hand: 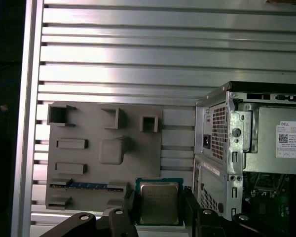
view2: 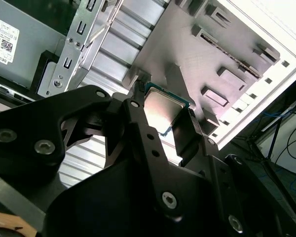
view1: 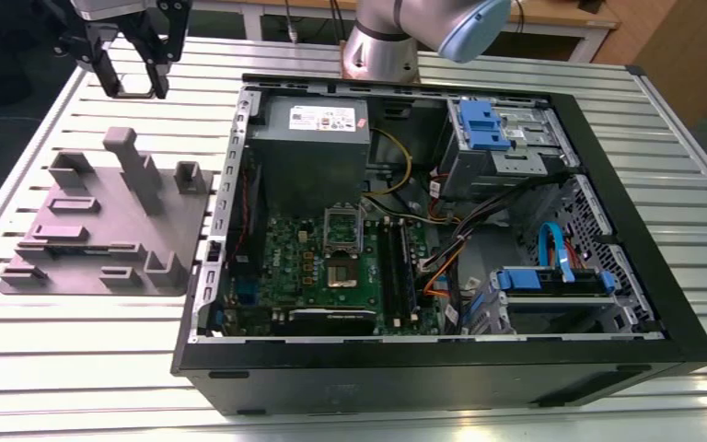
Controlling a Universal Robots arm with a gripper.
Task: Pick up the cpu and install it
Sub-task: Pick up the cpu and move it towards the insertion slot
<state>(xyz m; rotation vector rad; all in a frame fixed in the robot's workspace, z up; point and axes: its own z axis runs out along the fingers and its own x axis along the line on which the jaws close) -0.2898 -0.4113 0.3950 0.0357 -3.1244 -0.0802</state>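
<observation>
**Ext. view:** even overhead light; slatted table (view1: 84,368) bright w/ mild glare, PC case (view1: 452,373) interior dimmer, soft shadows beside grey fixture (view1: 108,221).
**Second wrist view:** strong glare on table slats & cpu (view2: 160,103) lid; gripper (view2: 165,111) body near-black.
**First wrist view:** slats bright, banded; area beyond table edge dark.

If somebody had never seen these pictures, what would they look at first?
Probably the big open computer case with its green motherboard, in the middle of the exterior view. Next, in both wrist views, the shiny square cpu pinched between black fingers, close to the grey moulded tray on the ribbed metal table.
</observation>
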